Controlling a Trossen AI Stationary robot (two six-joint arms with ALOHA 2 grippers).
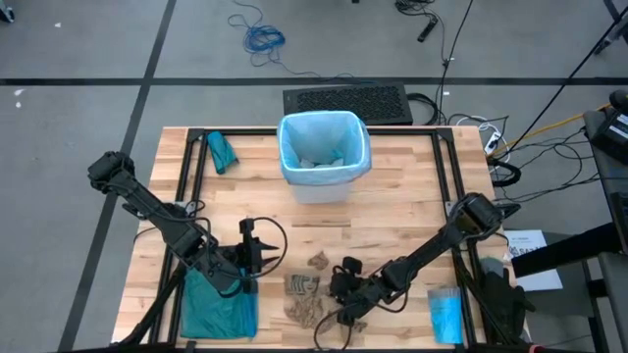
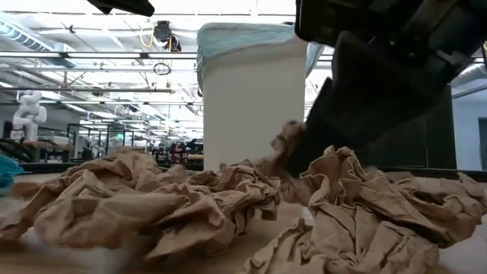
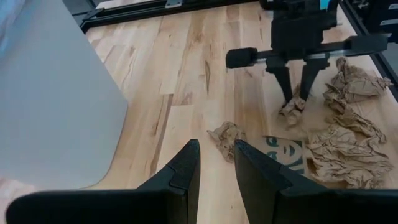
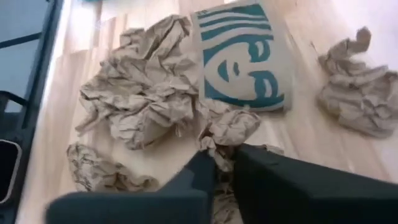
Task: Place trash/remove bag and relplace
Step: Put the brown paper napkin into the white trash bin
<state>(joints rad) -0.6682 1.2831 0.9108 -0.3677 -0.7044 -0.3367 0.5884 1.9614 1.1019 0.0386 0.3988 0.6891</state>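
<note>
right gripper (image 3: 296, 99) of mine is closed on a brown paper scrap (image 3: 292, 111) at the heap (image 1: 306, 299) on the counter (image 1: 392, 211).

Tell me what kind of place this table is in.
Probably a robotics lab or workshop: loose cables on a grey floor, long rows of ceiling lights, and a white robot figure in the hall behind.

White bin (image 2: 251, 106) base hidden behind crumpled paper scraps (image 2: 152, 202), bin contents (image 1: 322, 157) too small to tell, teal bag (image 1: 218, 306) at 9 o'clock cut off by the edge
</note>
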